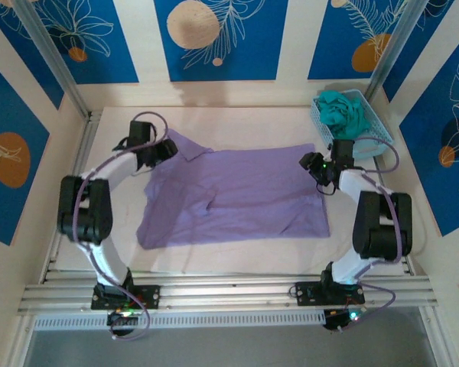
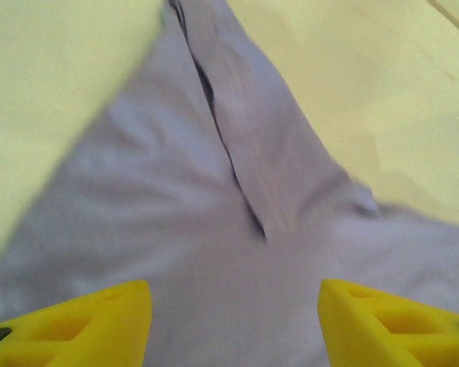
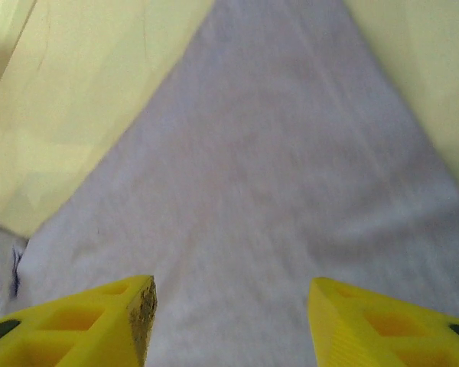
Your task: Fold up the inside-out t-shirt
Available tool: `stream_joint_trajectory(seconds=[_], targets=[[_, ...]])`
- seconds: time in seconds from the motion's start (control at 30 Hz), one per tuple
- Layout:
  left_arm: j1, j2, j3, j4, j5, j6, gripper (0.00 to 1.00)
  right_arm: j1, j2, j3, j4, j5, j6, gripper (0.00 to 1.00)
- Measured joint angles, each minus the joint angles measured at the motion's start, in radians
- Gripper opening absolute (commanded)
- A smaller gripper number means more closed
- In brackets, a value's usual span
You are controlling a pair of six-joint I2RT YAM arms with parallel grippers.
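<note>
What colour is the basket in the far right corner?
Light blue basket, with a teal garment inside; best seen from the top external view.

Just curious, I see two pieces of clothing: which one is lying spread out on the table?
The lavender t-shirt; the teal garment is bunched in the blue basket.

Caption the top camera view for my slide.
Left gripper and right gripper at opposite ends of the lavender t-shirt; teal garment in the basket.
</note>
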Motion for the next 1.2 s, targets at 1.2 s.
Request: stream_joint_trajectory(seconds=[1.2], targets=[[-0.069,-0.589,-0.802,-0.056,0.235,-0.062,0.58,0.021,-0.252,-0.313,-0.588,-0.191,-0.044,0.47]])
